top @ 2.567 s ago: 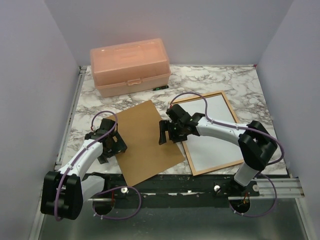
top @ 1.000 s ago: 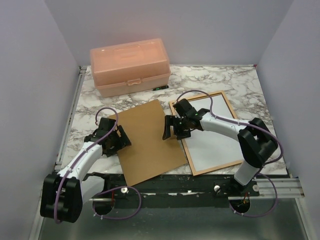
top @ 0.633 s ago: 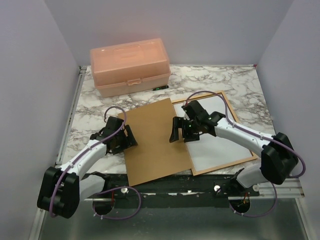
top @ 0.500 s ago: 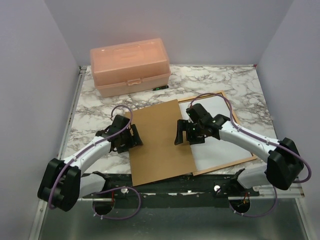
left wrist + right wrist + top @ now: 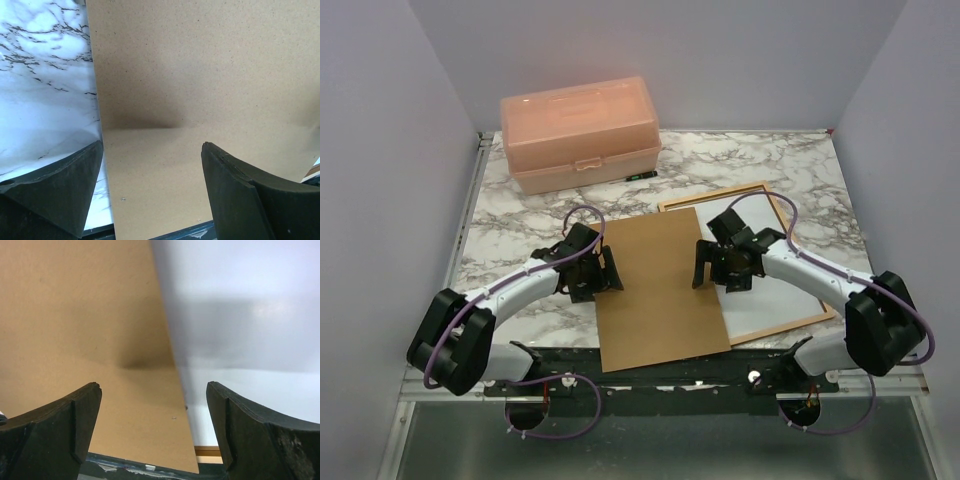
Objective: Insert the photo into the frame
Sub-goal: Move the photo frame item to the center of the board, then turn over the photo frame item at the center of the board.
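Observation:
The frame (image 5: 720, 194) is a thin orange-brown rectangle at right on the marble table. The photo (image 5: 775, 290) lies inside it, white back up. A plain brown backing board (image 5: 660, 290) lies at the centre, and its right edge covers the frame's left part. My left gripper (image 5: 607, 272) is open, low over the board's left edge. In the left wrist view (image 5: 152, 170) it straddles the board (image 5: 200, 75) and marble. My right gripper (image 5: 703, 266) is open over the board's right edge. In the right wrist view (image 5: 152, 405) it spans board (image 5: 80, 315) and photo (image 5: 240, 315).
A pink plastic box (image 5: 578, 132) stands at the back left. The marble table (image 5: 500, 240) ends at a black rail (image 5: 670, 372) in front, and the board's near edge overhangs it. Grey walls close in on the left, right and back.
The board has slid right and turned squarer, and now overlaps the frame's left side. Both arms have moved right with it, one at each side edge.

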Tool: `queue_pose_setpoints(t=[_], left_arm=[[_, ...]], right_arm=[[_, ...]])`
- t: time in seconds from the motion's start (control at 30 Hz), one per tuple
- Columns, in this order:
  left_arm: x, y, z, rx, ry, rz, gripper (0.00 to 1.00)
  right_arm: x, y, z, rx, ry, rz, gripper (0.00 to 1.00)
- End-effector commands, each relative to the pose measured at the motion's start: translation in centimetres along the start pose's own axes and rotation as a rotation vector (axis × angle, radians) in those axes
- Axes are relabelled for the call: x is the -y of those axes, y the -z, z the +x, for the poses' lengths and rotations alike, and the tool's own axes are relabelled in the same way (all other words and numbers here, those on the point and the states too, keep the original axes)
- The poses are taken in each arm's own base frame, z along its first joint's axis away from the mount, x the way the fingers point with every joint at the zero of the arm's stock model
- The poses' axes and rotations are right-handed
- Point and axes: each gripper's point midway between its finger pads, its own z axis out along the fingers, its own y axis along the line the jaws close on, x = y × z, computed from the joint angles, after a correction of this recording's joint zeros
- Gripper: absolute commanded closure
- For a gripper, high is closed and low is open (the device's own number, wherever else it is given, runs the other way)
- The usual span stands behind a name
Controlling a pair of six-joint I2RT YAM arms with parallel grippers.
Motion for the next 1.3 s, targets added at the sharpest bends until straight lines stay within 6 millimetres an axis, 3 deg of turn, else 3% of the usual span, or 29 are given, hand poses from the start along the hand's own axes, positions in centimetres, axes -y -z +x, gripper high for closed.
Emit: queue_pose_setpoints(t=[0.0, 0.3, 0.47, 0.63, 0.87, 1.0, 1.13, 1.27], left_arm=[[0.3, 0.1, 0.3, -0.018, -0.001, 0.007, 0.19], [1.0, -0.4, 0.5, -0.046, -0.011, 0.035, 0.19], [1.0, -0.7, 0.8, -0.057, -0.007, 0.041, 0.19], [1.3, -0.6, 0.7, -0.063, -0.015, 0.052, 0.2], [1.4, -0.7, 0.8, -0.069, -0.019, 0.057, 0.2], [1.5, -0.6, 0.8, -0.068, -0.022, 0.061, 0.2], [1.5, -0.6, 0.9, -0.063, -0.019, 0.065, 0.2], [2.1, -0.3, 0.6, -0.06, -0.022, 0.083, 0.2]], right_arm=[[0.5, 0.4, -1.4, 0.022, -0.045, -0.084, 0.06], [-2.6, -0.2, 0.2, -0.055, -0.032, -0.372, 0.07], [-4.0, 0.4, 0.4, -0.073, -0.022, -0.461, 0.09], [-5.8, 3.2, -0.9, -0.026, -0.005, -0.554, 0.1], [-9.7, 9.4, -2.3, 0.007, 0.033, -0.788, 0.11], [-11.0, 12.4, -3.0, 0.04, 0.062, -0.869, 0.12], [-11.9, 14.4, -3.5, 0.05, 0.068, -0.921, 0.14], [-12.1, 14.8, -3.3, 0.039, 0.056, -0.938, 0.17]])
